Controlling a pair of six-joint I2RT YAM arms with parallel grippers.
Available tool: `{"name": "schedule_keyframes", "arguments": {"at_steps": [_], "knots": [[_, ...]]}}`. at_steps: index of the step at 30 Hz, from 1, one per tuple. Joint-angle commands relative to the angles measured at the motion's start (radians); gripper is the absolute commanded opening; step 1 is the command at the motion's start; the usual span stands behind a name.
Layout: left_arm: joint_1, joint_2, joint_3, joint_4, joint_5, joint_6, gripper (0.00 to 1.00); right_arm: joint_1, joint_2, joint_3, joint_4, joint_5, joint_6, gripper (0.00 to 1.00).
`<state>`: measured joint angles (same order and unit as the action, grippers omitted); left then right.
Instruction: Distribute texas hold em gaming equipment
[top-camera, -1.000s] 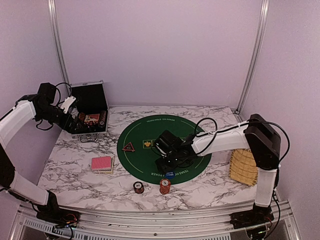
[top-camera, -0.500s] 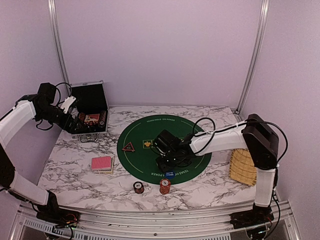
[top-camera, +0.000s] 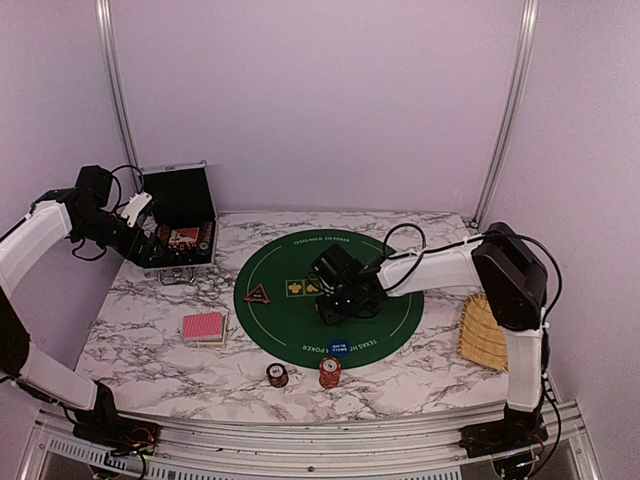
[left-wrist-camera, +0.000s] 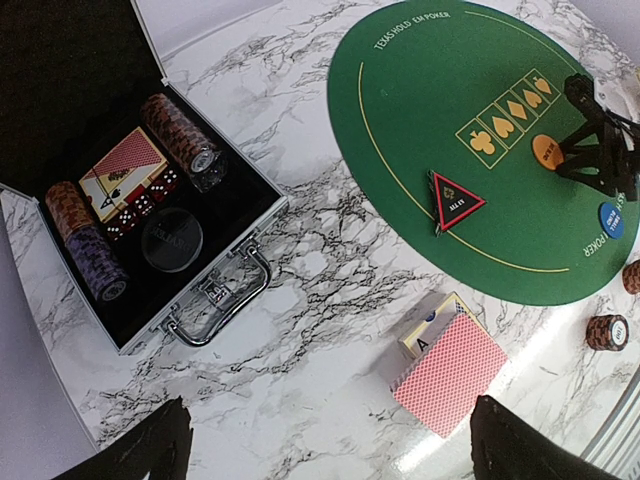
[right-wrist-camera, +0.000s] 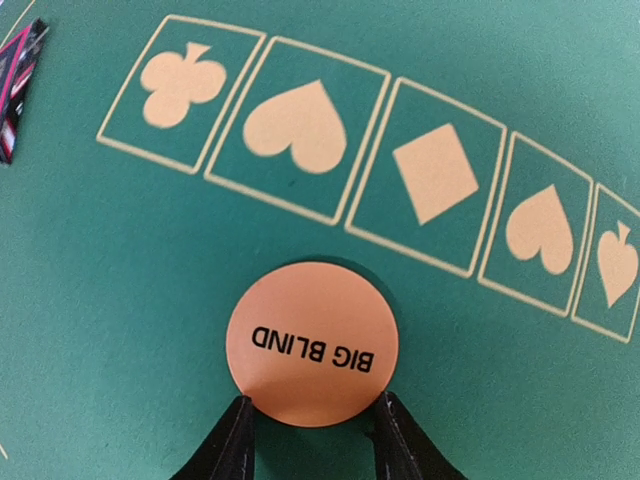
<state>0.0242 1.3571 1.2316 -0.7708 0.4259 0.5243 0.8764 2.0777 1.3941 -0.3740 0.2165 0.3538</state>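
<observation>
My right gripper (right-wrist-camera: 310, 432) is shut on the edges of an orange round button (right-wrist-camera: 311, 343) marked BIG BLIND, low on the green mat (top-camera: 290, 325) just below the row of suit symbols. It shows near the mat's middle in the top view (top-camera: 332, 308). A blue button (top-camera: 339, 347) lies on the mat's near edge. A dark triangular marker (top-camera: 259, 294) lies on the mat's left. A red-backed card deck (top-camera: 204, 327) lies on the marble. A dark chip stack (top-camera: 277, 375) and an orange-red stack (top-camera: 330, 373) stand at the front. My left gripper (left-wrist-camera: 330, 455) is open and empty.
An open black case (top-camera: 180, 235) with silver edges stands at the back left; it holds chip rolls (left-wrist-camera: 182, 135), cards and dice. My left gripper hovers high beside it. A tan wicker tray (top-camera: 485, 335) lies at the right edge.
My right gripper has moved a little away from the front edge toward the suit symbols. The left arm has not moved.
</observation>
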Motion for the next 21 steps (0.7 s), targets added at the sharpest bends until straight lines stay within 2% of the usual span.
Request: {"name": "schedule_keyframes", "arguments": {"at_steps": [1,13,21], "knots": [[-0.005,-0.014,0.030,-0.028,0.006,0.009,0.99,-0.050,0.082,0.086,0.007,0.041,-0.039,0.39],[-0.006,-0.007,0.029,-0.059,0.019,0.024,0.99,-0.134,0.295,0.417,-0.020,0.079,-0.083,0.35],[-0.005,-0.015,0.023,-0.071,0.019,0.033,0.99,-0.192,0.421,0.593,-0.033,0.082,-0.040,0.35]]}}
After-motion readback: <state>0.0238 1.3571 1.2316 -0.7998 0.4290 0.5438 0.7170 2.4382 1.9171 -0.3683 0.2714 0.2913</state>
